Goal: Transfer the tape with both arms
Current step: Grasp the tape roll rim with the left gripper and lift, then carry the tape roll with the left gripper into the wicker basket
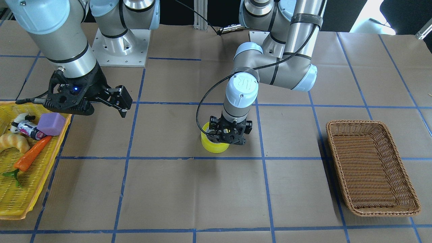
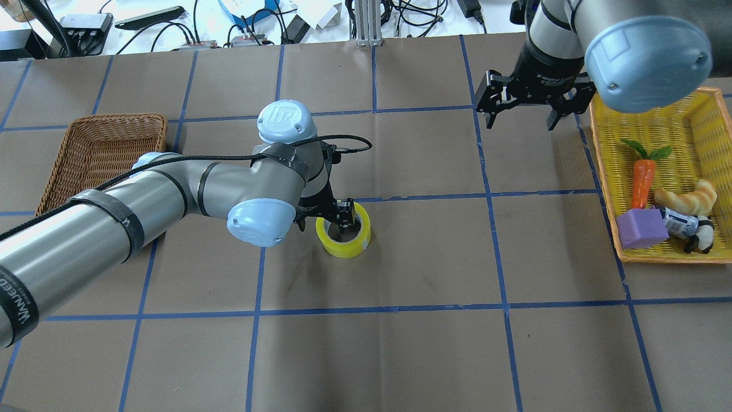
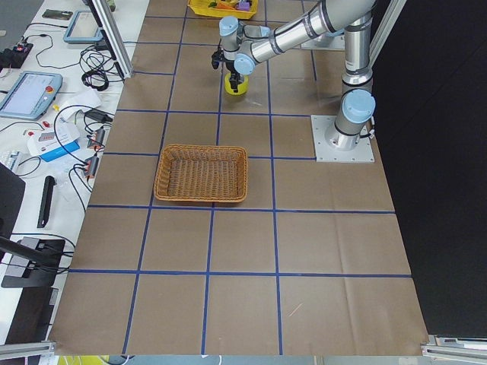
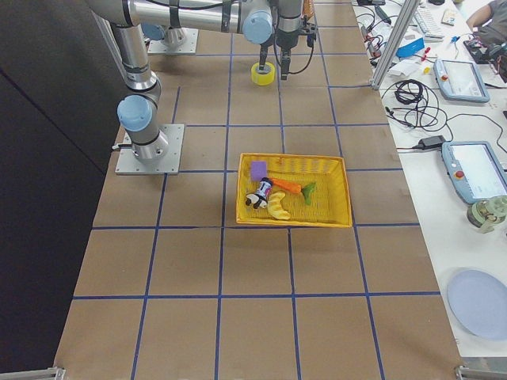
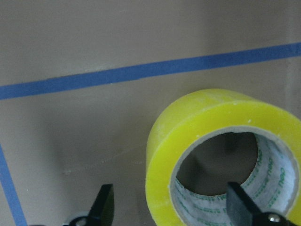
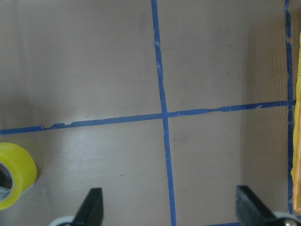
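Front-facing view: tape [image 1: 214, 147] lies flat on the brown table [image 1: 189, 199], core upward; left gripper [image 1: 225, 137] is lowered onto it, fingertips hidden.
Overhead: one finger seems to be inside the core, though it is hard to tell.
Left wrist: jaws spread, straddling the roll's wall, with a gap at the outer finger [image 5: 104, 207].
Right wrist: right gripper [image 6: 170, 209] is wide and holds nothing; the tape shows at the frame's edge, well apart.

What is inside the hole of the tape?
One finger of the left tool reaches into the hole of the tape; the other stands outside its wall. The brown table shows through the hole, in shadow. The finger covers the hole's lower part.
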